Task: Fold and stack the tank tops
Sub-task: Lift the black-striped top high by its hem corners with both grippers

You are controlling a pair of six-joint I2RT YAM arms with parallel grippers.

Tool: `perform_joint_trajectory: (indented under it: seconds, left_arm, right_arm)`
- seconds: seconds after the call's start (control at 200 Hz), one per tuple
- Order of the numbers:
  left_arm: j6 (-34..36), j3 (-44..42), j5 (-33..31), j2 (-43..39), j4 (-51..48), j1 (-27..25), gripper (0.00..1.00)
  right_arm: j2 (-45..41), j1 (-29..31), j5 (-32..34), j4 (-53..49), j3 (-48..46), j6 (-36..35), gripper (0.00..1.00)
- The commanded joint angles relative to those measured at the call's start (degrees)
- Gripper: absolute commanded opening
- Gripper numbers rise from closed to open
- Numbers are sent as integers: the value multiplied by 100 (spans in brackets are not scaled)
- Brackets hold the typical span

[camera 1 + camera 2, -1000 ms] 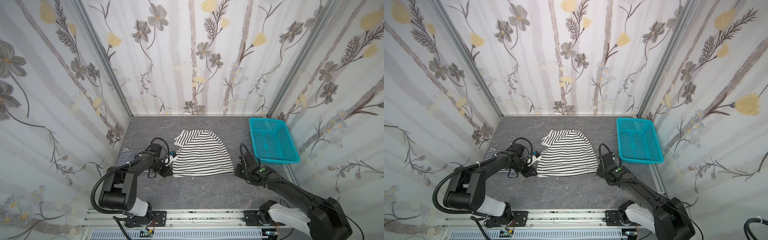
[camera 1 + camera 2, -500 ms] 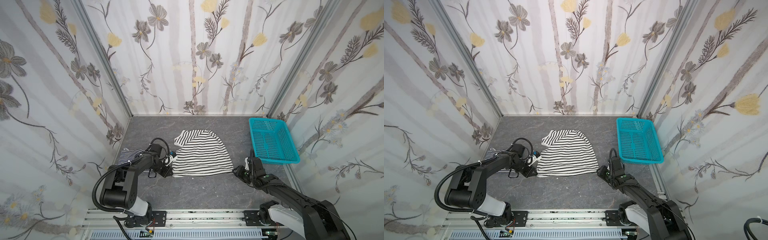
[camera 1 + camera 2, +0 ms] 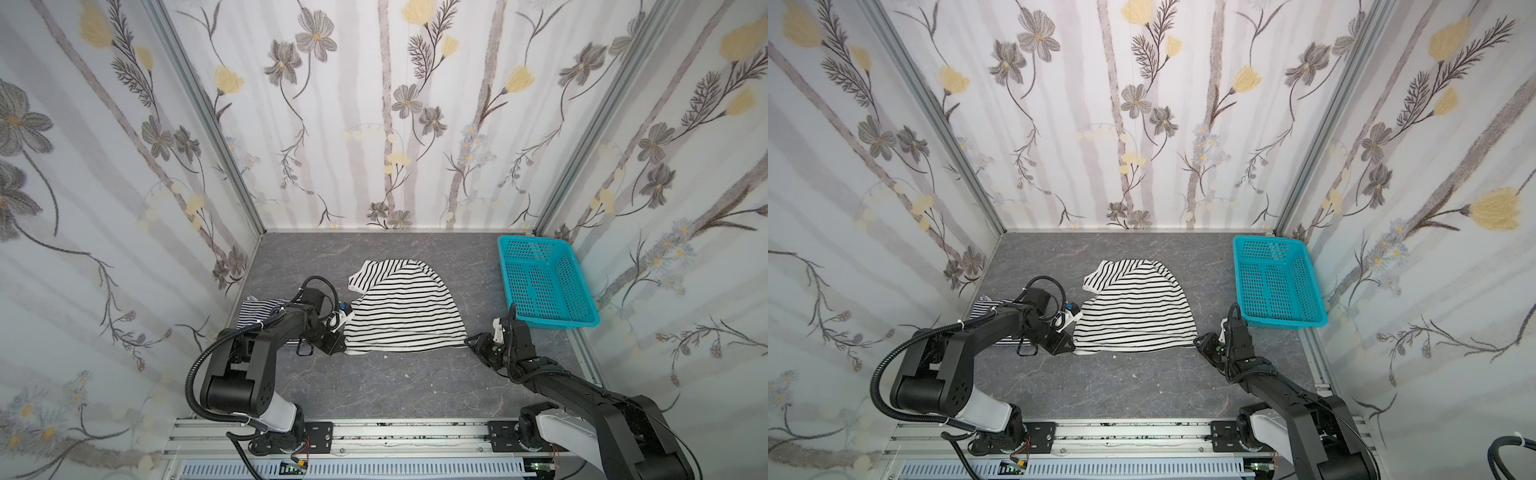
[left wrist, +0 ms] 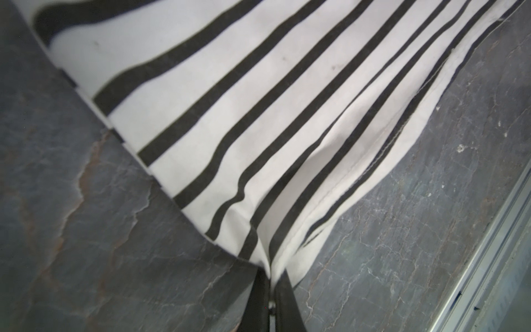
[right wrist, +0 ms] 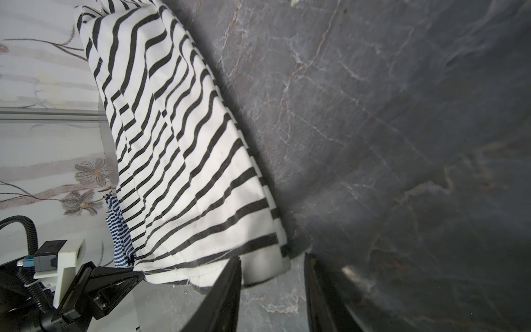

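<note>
The wide-striped tank top (image 3: 405,309) is spread flat at the middle of the worktop (image 3: 374,386); its near-left corner is pinched by the left gripper (image 4: 270,271), jaws closed tight on the cloth; its near-right corner is straddled by the right gripper (image 5: 271,267), jaws partly apart, nothing clamped; the fine-striped tank top (image 3: 259,309) is bunched at the worktop's left edge, partly hidden under the left arm; a turquoise basket (image 3: 557,323) is set along the right edge, toward the far corner.
</note>
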Motion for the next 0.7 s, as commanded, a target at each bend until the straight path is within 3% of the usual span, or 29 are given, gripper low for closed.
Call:
perform_joint_trajectory:
  seconds: [0.0, 0.694]
  left_arm:
    - [-4, 9, 86, 11, 22, 6, 0]
    - [-56, -14, 86, -3, 45, 44, 0]
  right_arm:
    - [73, -89, -45, 297, -97, 144, 38]
    - [541, -304, -651, 1007, -280, 298, 25]
